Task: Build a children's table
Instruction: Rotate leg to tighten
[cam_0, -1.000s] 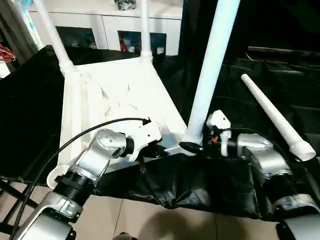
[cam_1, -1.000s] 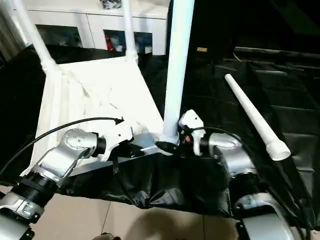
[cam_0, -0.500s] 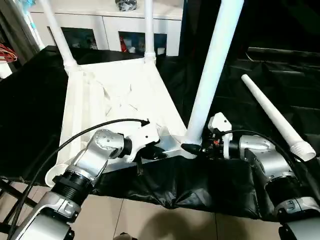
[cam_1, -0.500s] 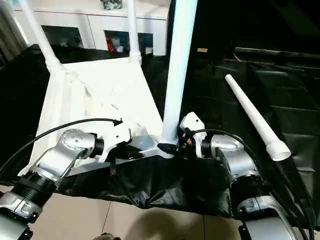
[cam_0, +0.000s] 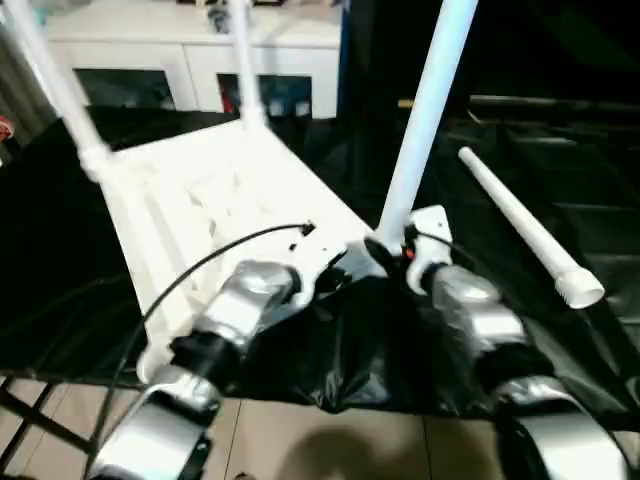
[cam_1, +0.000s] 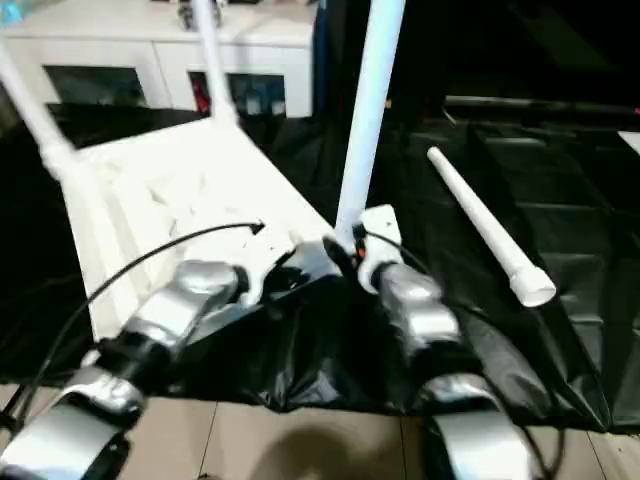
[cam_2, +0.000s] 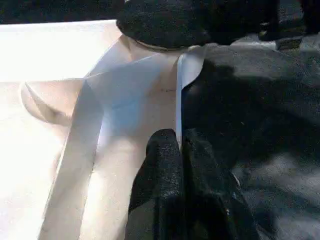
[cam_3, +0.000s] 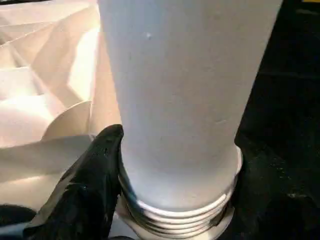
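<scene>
The tabletop (cam_0: 215, 190) is seen upside down on the black-draped desk (cam_0: 560, 200), ribbed underside up. Two legs (cam_0: 55, 80) are stood in its far corner sockets, and a third leg (cam_0: 425, 110) is stood upright in the near right socket. The left gripper (cam_2: 177, 165) is pinched shut on the thin near rim of the tabletop. The right gripper (cam_3: 172, 175) is closed around the base of the third leg, just above its threaded end, with one finger (cam_3: 90, 180) pressed against it. The fourth leg (cam_0: 525, 228) is laid loose on the desk, well apart to the right.
</scene>
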